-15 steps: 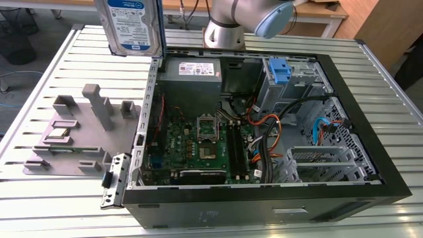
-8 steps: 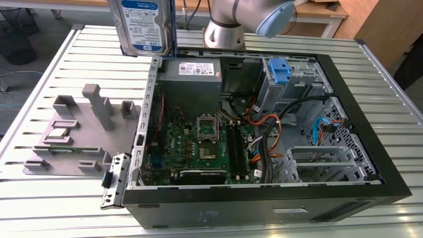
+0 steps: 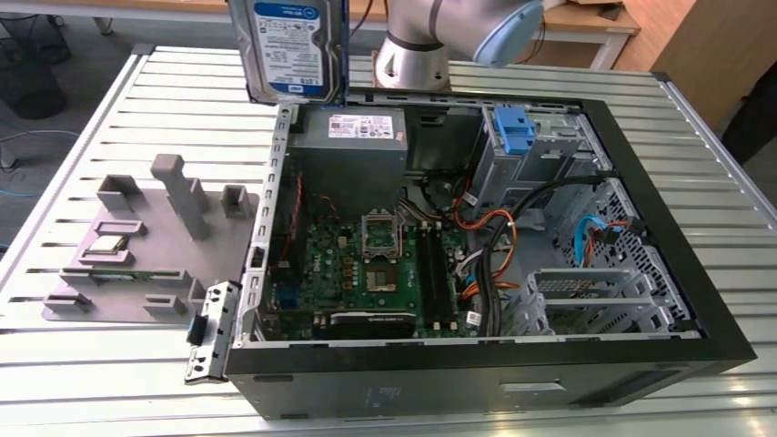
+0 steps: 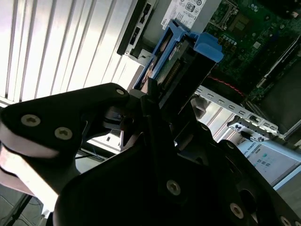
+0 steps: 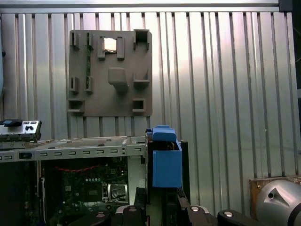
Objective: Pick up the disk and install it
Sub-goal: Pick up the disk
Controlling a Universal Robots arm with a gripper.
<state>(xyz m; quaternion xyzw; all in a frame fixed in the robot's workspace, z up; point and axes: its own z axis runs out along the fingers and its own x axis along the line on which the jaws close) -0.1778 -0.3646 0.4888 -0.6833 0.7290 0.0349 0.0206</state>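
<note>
Disk (image 3: 291, 45) hangs upright, clamped at one end by the closed pincer (image 4: 149, 100) over the open computer case (image 3: 486, 364) near its power supply (image 3: 352, 137) (blue rails (image 4: 207, 47) pointing down, likely so it can slide into a bay)

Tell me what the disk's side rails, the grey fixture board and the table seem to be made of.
The disk has side rails of blue plastic, judging by the saturated colour and soft moulded edges. The grey fixture board is probably matte plastic: uniform dull grey with blocky posts. The table is metal, likely aluminium: bright slats with streaky reflections.
</note>
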